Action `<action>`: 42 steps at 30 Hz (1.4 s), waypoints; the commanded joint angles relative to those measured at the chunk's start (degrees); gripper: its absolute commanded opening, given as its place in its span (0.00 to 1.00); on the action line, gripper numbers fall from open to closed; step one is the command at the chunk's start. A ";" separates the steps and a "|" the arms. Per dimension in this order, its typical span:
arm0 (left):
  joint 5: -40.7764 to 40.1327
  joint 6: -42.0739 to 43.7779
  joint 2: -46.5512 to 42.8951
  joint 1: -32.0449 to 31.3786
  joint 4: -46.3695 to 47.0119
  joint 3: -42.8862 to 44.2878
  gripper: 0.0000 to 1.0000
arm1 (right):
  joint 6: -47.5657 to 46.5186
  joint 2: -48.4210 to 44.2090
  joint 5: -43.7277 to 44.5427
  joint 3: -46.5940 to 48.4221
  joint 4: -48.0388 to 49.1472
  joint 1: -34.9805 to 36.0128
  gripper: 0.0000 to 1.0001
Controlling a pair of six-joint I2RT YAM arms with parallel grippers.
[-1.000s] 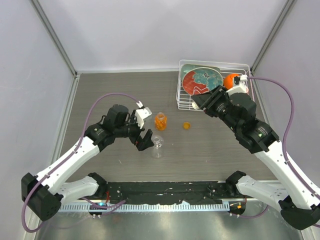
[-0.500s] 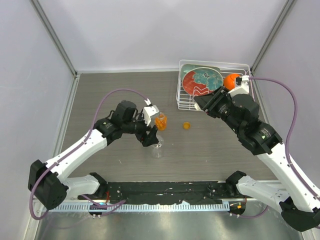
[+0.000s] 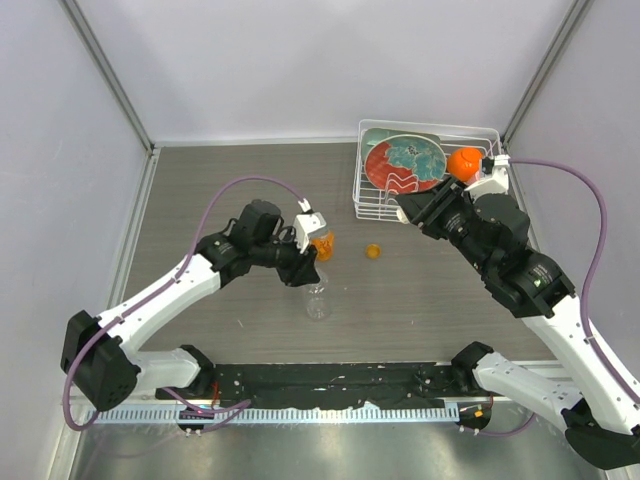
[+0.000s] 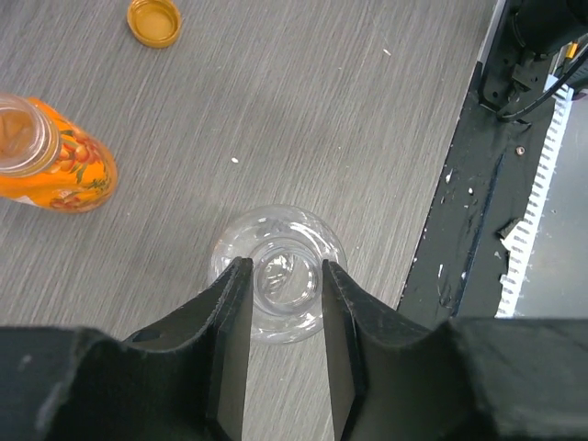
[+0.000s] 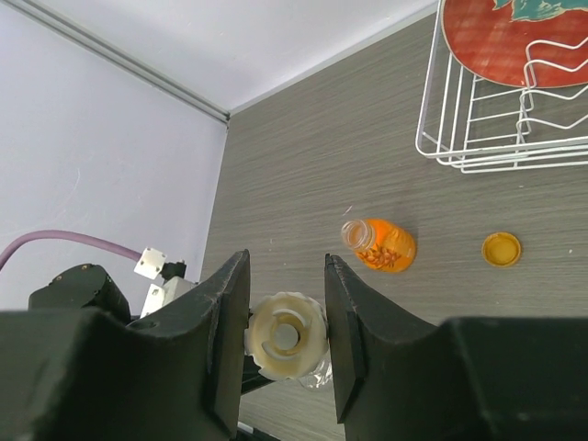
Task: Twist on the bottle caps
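A clear bottle (image 3: 317,298) stands upright and uncapped at mid-table. My left gripper (image 3: 306,272) reaches in from the left. In the left wrist view the left gripper (image 4: 286,266) is shut on the clear bottle (image 4: 276,230), one finger on each side of its neck. An orange bottle (image 3: 321,243) (image 4: 64,170) with an open mouth stands just behind. The orange cap (image 3: 373,251) (image 4: 153,21) lies on the table to its right. My right gripper (image 3: 405,210) (image 5: 286,265) hovers near the rack, shut on the cream-white cap (image 5: 287,336).
A white wire rack (image 3: 360,200) (image 5: 441,138) at the back right holds a red-and-teal plate (image 3: 405,162) and an orange cup (image 3: 463,162). A black rail (image 3: 330,380) runs along the near table edge. Grey walls close in both sides.
My left gripper has moved right to the clear bottle and closed from wide open onto its neck. The right arm has drifted slightly right, still holding the white cap.
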 commanded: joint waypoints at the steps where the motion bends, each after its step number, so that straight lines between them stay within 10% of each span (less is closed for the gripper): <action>1: -0.21 0.35 0.16 -1.01 -0.64 1.17 0.22 | -1.04 -0.74 1.53 1.47 0.22 -0.09 0.09; 5: -5.82 1.66 0.43 -4.51 -3.44 1.87 0.01 | -0.95 -1.18 1.53 1.38 0.05 -0.09 0.08; 17: -35.19 12.39 26.69 -20.87 -31.75 27.52 0.00 | -1.57 -0.83 6.01 5.42 -5.05 -0.18 0.08; 27: -33.10 10.90 44.19 -25.09 -33.51 42.47 0.00 | -3.41 -1.80 10.14 12.54 -11.20 -0.09 0.08; 42: -29.85 8.08 45.34 -27.55 -25.60 33.51 0.17 | -4.64 -1.97 10.23 9.99 -11.82 -0.09 0.09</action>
